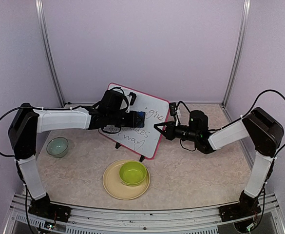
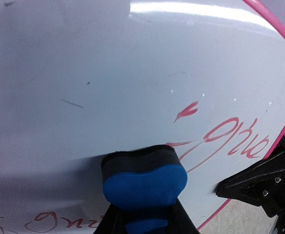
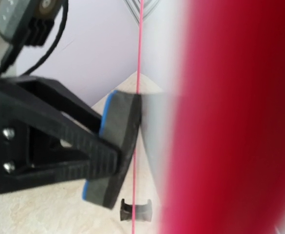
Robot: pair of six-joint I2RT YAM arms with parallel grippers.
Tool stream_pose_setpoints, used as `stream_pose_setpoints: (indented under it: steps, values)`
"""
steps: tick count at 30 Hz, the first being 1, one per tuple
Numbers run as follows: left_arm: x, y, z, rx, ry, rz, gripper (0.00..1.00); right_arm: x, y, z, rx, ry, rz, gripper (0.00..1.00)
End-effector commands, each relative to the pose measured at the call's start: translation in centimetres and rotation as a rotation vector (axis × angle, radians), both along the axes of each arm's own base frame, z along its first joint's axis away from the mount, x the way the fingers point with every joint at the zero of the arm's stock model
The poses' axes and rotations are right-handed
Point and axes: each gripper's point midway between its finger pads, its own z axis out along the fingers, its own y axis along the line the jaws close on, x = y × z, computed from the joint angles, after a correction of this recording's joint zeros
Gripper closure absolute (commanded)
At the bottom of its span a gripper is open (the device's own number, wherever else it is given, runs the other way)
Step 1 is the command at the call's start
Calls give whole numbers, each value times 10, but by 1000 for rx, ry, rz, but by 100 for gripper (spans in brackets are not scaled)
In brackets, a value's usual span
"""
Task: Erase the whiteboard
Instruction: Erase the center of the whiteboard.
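Pinching a blue foam eraser with a dark felt face [image 2: 144,178], the left gripper [image 2: 142,223] has its fingers pressed together on the block's blue back and holds the tilted felt by one end against the rectangular whiteboard with the rounded pink-red frame [image 1: 152,132]. The board stands straight ahead of this gripper, leaning back on two small black feet [image 1: 119,145], its face turned to the tool. In the left wrist view, red-pink handwriting [image 2: 239,139] lies on the white surface just to the right of the eraser, and more of it runs below and to the left of the eraser at the picture's lower edge. A few thin dark marks sit above the eraser.

The right gripper [image 1: 161,128] is at the board's right edge, across the board from the eraser, its black fingers closed on the pink-red frame.

On the beige mottled tabletop [image 1: 196,170], a lime-green bowl [image 1: 133,173] sits on a round tan plate [image 1: 114,187] nearer the arm bases than the left gripper. A pale teal glass bowl [image 1: 57,146] stands well off to that gripper's left, beside the left arm.
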Motion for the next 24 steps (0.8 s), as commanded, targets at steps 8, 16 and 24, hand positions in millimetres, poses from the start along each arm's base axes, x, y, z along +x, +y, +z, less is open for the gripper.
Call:
stream_pose_setpoints:
  steps: [8,16,24]
  values:
    - [14,-12,6,7,-13,8,96,-112,-14,-157,-419,305,325,100]
    - [-15,3,-46,30,79,16,96,-110,-12,-157,-419,308,329,100]
    - [-4,-8,-22,27,36,11,96,-110,-12,-156,-418,306,329,100]
